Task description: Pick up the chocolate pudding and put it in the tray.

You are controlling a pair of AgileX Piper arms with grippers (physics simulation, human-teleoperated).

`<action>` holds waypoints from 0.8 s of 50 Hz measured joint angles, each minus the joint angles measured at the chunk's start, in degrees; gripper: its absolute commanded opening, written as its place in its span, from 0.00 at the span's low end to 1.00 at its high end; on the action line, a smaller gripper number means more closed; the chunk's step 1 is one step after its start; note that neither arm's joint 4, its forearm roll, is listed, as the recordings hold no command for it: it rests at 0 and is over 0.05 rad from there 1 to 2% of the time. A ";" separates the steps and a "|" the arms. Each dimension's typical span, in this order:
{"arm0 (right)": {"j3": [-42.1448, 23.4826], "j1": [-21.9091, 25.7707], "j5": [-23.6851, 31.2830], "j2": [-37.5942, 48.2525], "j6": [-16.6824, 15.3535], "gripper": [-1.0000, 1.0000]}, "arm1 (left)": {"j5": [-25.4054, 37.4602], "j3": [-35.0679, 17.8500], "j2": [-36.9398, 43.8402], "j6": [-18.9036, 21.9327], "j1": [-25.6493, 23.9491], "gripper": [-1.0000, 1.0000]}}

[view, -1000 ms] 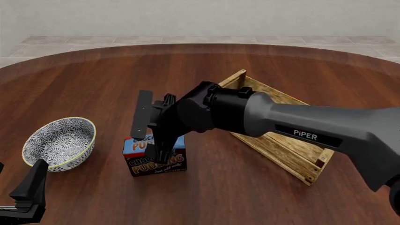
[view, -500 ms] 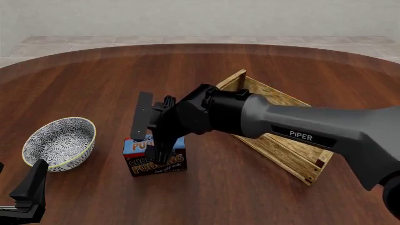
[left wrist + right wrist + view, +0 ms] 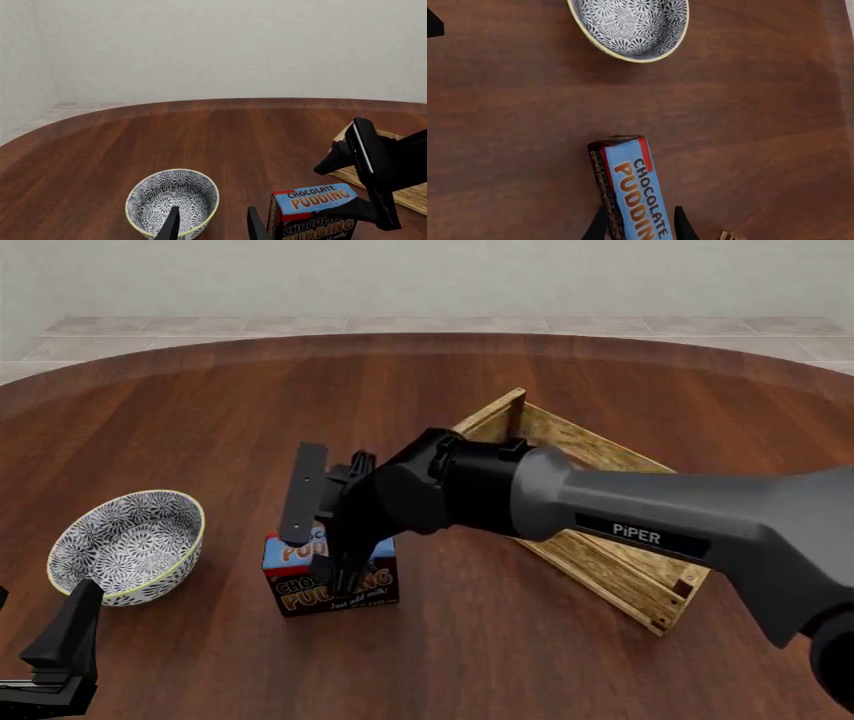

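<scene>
The chocolate pudding [image 3: 327,588] stands upright on the table, with its light-blue top band and orange lettering facing me. It also shows in the left wrist view [image 3: 312,201] and the right wrist view [image 3: 630,195]. My right gripper [image 3: 324,555] points down over it, open, with one finger on each side of the carton's top [image 3: 639,227]. Its fingers [image 3: 368,155] show in the left wrist view. The light-wood slatted tray [image 3: 654,605] lies to the right, partly behind the right arm. My left gripper [image 3: 60,645] is open and empty at the near left [image 3: 212,225].
A round grey-patterned bowl [image 3: 127,545] sits left of the pudding; it also shows in the left wrist view [image 3: 173,197] and the right wrist view [image 3: 630,25]. A tray edge [image 3: 407,197] shows behind the right gripper. The round table's far edge curves across the back.
My right gripper has sunk slightly lower around the pudding carton. The carton, the bowl, the tray and the left arm have not moved.
</scene>
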 measured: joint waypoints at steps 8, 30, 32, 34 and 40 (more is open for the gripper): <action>0.29 -0.33 -0.31 0.34 0.26 1.00 | 0.00 0.00 0.00 0.00 0.00 1.00; 1.02 -1.63 -0.86 1.11 0.49 1.00 | 0.00 0.00 0.00 0.00 0.00 1.00; 1.04 -1.69 -0.89 1.20 0.53 1.00 | 0.00 0.00 0.00 0.00 0.00 1.00; 1.02 -1.77 -0.91 1.31 0.56 1.00 | 0.00 0.00 0.00 0.00 0.00 1.00; 1.06 -1.95 -0.99 1.53 0.69 1.00 | 0.00 0.00 0.00 0.00 0.00 1.00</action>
